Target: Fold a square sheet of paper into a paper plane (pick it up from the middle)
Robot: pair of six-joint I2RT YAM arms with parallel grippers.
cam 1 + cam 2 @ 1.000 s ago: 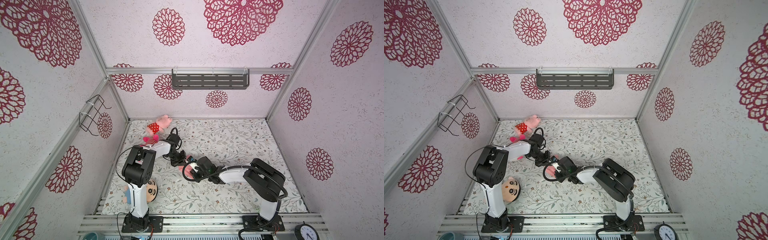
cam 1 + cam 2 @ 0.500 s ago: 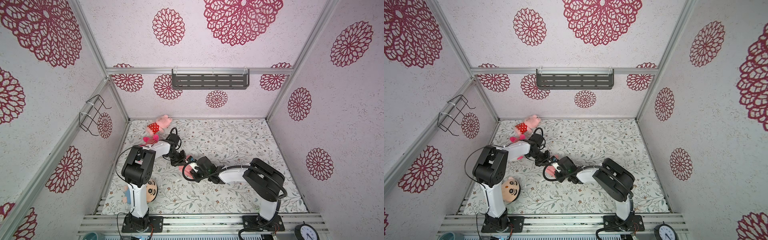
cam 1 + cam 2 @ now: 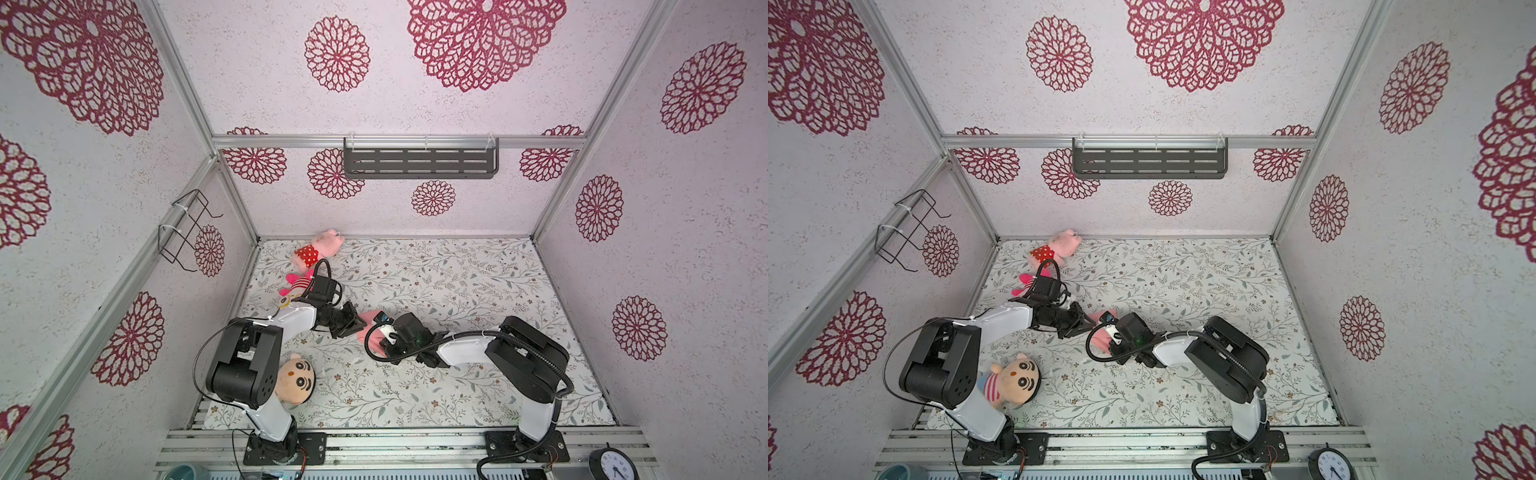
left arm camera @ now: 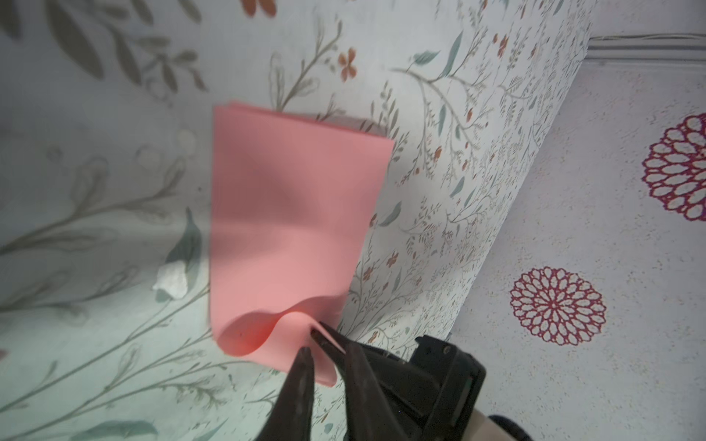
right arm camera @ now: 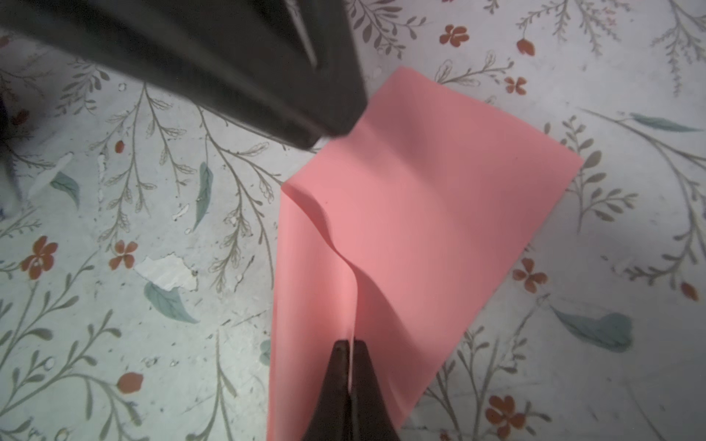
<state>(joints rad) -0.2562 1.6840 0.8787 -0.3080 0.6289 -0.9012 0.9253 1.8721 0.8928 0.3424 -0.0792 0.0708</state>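
Meeting near the middle of the floral counter (image 3: 436,282) in both top views, the two arms converge on the square sheet of paper (image 3: 367,326), a pink patch mostly hidden between them, slightly left of the frame centre. The left gripper (image 3: 360,323) reaches it from the left and the right gripper (image 3: 376,332) from the right; at this range neither top view shows how the jaws stand. A pink plush toy (image 3: 316,250) lies at the far left corner of the counter, a second pink plush (image 3: 297,283) just in front of it beside the left arm, and a doll with a round face (image 3: 296,377) sits at the lower left by that arm's base.

Seen from the left wrist view, the paper (image 4: 290,214) lies folded over in the middle of the frame, flat at its far end and buckled into a wave at the near end. The left gripper (image 4: 311,341) has its jaws slightly apart, with nothing between the two fingertips.

Seen from the right wrist view, the paper (image 5: 412,214) spreads across the centre and right, a raised ridge running down to the right gripper (image 5: 348,345), whose jaws are clamped together on that ridge. The dark body of the left gripper (image 5: 237,65) fills the upper left, held above the sheet.
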